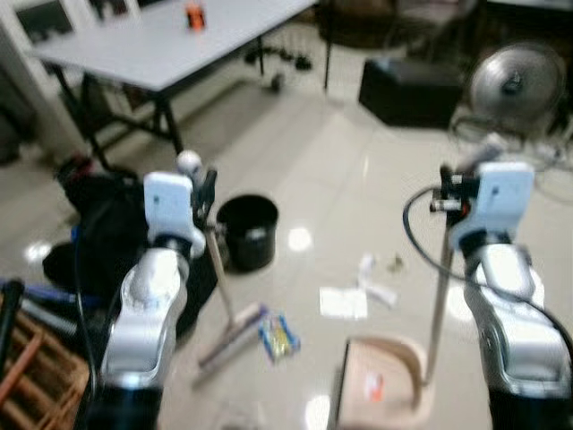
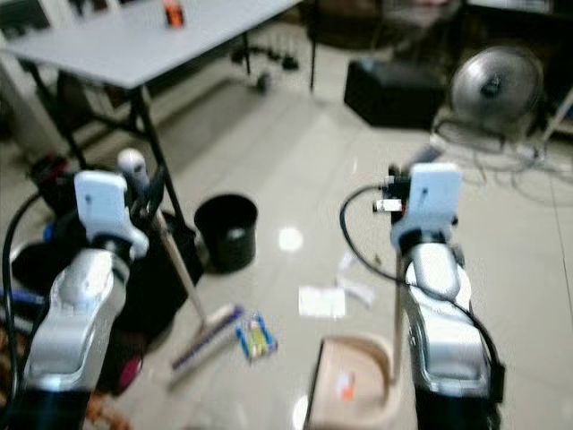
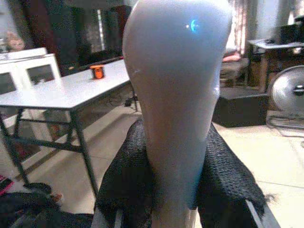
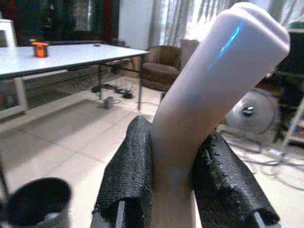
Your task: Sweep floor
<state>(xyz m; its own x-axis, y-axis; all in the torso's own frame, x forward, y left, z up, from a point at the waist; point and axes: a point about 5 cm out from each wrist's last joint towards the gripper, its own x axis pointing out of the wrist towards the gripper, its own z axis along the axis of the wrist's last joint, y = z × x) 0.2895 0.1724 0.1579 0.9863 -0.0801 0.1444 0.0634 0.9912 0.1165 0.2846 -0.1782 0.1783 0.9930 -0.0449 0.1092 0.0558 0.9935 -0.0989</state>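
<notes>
- The left gripper (image 3: 173, 190) has its black textured fingers (image 3: 126, 180) clamped on the rounded pale grey top of a long-handled broom (image 1: 219, 278), held upright near the robot's left side.
- The broom's thin wooden shaft slants down to its flat brush head, which rests on the glossy beige tiled floor (image 1: 349, 170) just beside a small blue-and-yellow packet (image 1: 278, 336).
- The right gripper (image 4: 173, 185) has its fingers (image 4: 223, 185) pressed on either side of the pale rounded grip of a tall-handled beige plastic dustpan (image 1: 380, 381).
- The dustpan's tray sits on the floor in front of the robot's right side, with a small orange-and-white scrap lying inside it.
- Between broom head and dustpan, a little further out, lie white crumpled paper scraps (image 1: 345, 303) on the tiles, with smaller bits near them.
- A round black bucket (image 1: 247, 231) stands on the floor beyond the broom, close to the left arm.
- A heap of black bags (image 1: 98, 233) lies on the floor at the left.
- Further back stands a white folding surface on black legs (image 1: 170, 49), carrying a small orange object (image 1: 194, 15).
- A dark low box-shaped stool (image 1: 407, 90) and a round grey floor fan (image 1: 515, 81) stand at the far right, with cables trailing near the fan.
</notes>
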